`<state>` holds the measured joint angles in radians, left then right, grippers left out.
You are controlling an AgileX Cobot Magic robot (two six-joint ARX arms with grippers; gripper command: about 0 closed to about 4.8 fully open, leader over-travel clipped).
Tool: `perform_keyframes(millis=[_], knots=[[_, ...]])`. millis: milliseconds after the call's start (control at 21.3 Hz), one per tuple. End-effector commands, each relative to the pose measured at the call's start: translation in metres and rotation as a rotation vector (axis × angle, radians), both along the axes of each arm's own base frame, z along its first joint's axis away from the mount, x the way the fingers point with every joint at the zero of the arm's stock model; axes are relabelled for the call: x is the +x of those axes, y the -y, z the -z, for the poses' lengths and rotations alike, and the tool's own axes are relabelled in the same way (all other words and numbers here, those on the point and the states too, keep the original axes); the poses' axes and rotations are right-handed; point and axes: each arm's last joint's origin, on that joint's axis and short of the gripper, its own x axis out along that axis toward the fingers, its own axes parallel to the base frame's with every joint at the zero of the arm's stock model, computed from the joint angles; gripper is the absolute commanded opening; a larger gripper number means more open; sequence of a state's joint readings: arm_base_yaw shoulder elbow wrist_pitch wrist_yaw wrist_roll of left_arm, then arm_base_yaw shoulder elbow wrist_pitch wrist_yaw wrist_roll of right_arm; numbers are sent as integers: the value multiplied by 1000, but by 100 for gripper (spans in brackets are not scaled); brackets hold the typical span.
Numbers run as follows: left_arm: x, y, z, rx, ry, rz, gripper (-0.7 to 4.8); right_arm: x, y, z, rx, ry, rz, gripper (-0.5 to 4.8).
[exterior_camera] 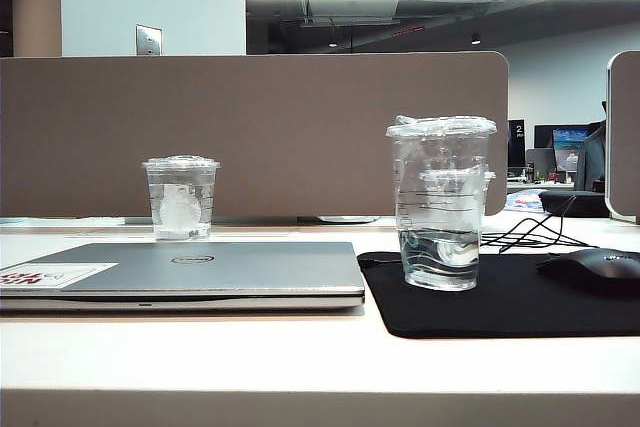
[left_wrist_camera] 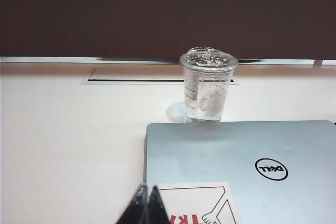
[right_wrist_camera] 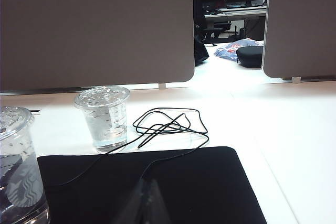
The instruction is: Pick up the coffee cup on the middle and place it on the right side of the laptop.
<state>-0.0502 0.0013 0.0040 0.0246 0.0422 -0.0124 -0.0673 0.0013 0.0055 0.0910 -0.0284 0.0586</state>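
Standing on the near-left part of the black mouse mat (exterior_camera: 500,297), the coffee cup (exterior_camera: 441,202) is upright with its flat clear lid on, a little clear liquid showing in its bottom. It sits just to the right of the closed laptop (exterior_camera: 190,272), close beside its edge but apart from it. A white sticker (exterior_camera: 52,274) with red lettering lies on the laptop's lid near its left corner. Behind the laptop, near the grey divider (exterior_camera: 250,132), a shorter clear cup (exterior_camera: 181,197) stands on the white tabletop (exterior_camera: 200,357); a second short cup (right_wrist_camera: 103,116) shows in the right wrist view beyond the mat, beside a loose tangle of black cable (right_wrist_camera: 168,124). A black mouse (exterior_camera: 592,269) rests on the mat's right end.

Neither arm shows in the exterior view. The left pincer (left_wrist_camera: 146,203) points level, short of the near-left corner of the laptop, its dark tips pressed together, empty. The right pincer (right_wrist_camera: 148,200) hovers short of the near edge of the mat, blurred, tips likewise drawn together and holding nothing, with the coffee cup off to its side.
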Motion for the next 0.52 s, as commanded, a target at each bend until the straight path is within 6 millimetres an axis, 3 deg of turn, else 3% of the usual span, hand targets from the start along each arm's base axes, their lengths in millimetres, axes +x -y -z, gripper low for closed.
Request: perform_keyframes(millis=[47,516], knots=[[0,0,-2,4,11,3,-5,0,0,0,-6,15,0,-1],[0,0,-2,4,11,3,-5,1,0,10,2,-96,1,-1]])
